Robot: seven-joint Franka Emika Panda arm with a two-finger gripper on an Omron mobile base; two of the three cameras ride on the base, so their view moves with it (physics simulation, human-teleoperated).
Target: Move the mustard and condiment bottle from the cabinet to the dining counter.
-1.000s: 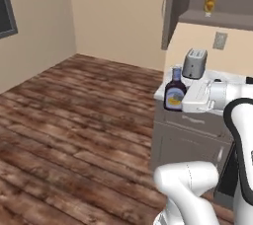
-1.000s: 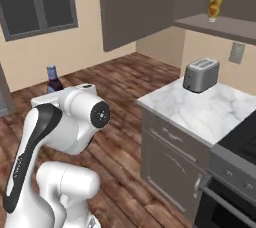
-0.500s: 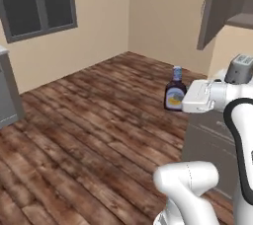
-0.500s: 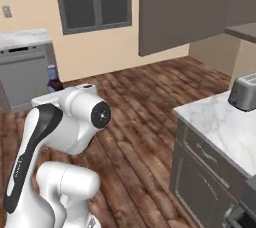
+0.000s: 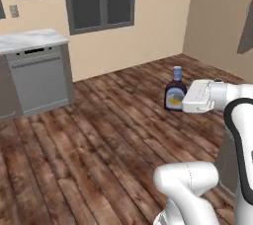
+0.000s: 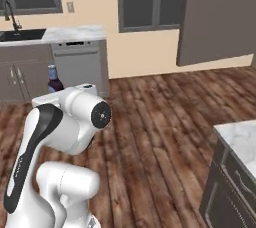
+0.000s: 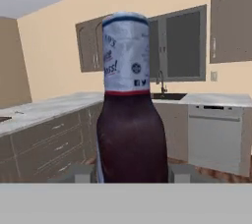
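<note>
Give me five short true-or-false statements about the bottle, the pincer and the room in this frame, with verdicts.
1. The pincer is shut on the condiment bottle. True.
2. The held bottle is all yellow. False: dark purple-brown with a pale blue label that has a yellow patch.
3. The bottle is upright. True.
4. The floor is white tile. False: brown wood planks.
5. The bottle stands on a counter. False: it is carried above the floor.
</note>
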